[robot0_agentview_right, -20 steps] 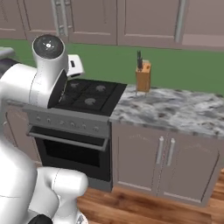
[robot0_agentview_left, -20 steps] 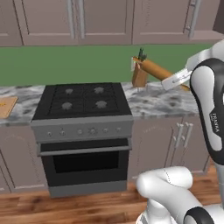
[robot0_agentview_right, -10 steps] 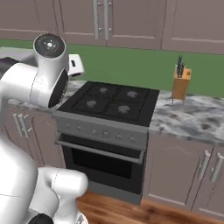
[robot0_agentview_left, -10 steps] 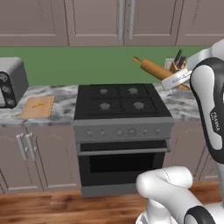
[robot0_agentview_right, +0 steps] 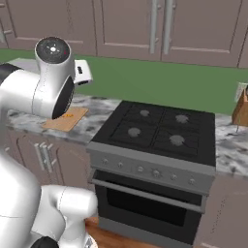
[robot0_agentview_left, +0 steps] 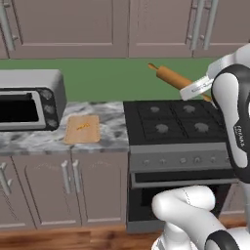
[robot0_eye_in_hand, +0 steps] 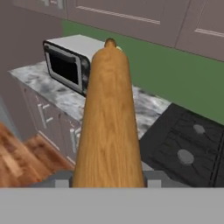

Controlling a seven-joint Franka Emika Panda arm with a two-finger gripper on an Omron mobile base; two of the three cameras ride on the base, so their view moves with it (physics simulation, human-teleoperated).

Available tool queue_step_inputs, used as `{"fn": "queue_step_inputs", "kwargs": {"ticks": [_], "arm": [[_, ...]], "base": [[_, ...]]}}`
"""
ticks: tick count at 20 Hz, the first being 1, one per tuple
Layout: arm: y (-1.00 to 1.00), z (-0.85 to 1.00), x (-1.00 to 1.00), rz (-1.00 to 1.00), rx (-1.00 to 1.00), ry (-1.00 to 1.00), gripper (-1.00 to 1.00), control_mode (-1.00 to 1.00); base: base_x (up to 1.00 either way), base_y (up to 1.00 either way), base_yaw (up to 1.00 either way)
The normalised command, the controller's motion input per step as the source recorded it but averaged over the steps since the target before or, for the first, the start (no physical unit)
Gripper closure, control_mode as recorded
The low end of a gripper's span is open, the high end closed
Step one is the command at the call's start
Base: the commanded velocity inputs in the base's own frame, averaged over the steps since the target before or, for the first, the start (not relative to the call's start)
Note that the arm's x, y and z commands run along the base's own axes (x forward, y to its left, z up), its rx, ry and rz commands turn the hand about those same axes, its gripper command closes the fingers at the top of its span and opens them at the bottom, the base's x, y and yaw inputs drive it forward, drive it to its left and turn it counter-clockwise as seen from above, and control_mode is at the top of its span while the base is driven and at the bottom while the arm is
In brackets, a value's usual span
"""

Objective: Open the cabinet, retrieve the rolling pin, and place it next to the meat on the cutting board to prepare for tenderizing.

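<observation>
I'm holding the rolling pin (robot0_agentview_left: 172,77) in the air, the gripper (robot0_agentview_left: 195,89) pinching its near end while the far handle is pointing up and left, over the back of the stove (robot0_agentview_left: 172,122) and in front of the green wall. In the hand view the rolling pin (robot0_eye_in_hand: 108,118) is running straight away from me between the fingers. The cutting board (robot0_agentview_left: 83,129) is lying flat on the marble counter (robot0_agentview_left: 29,139) just left of the stove, with the meat (robot0_agentview_left: 83,126) sitting on it. The toaster oven (robot0_agentview_left: 30,98) is standing just beside the board on its left. I'm seeing the cabinet (robot0_agentview_left: 68,27) doors shut above. A knife block (robot0_agentview_right: 240,109) is standing at the right of the stove.
</observation>
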Motion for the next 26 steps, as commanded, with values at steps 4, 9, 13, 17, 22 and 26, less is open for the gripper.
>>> {"fn": "queue_step_inputs", "kwargs": {"ticks": [4, 9, 13, 17, 22, 26], "arm": [[0.0, 0.0, 0.0, 0.0, 0.0, 0.0, 1.0, 1.0], [0.0, 0.0, 0.0, 0.0, 0.0, 0.0, 1.0, 1.0], [0.0, 0.0, 0.0, 0.0, 0.0, 0.0, 1.0, 1.0], [0.0, 0.0, 0.0, 0.0, 0.0, 0.0, 1.0, 1.0], [0.0, 0.0, 0.0, 0.0, 0.0, 0.0, 1.0, 1.0], [0.0, 0.0, 0.0, 0.0, 0.0, 0.0, 1.0, 1.0]], "base": [[0.82, 0.72, 0.0], [0.64, 0.77, 0.0], [0.22, 0.53, 0.0], [0.05, 0.33, 0.0], [0.26, 0.03, -0.01], [0.39, 0.02, -0.02]]}}
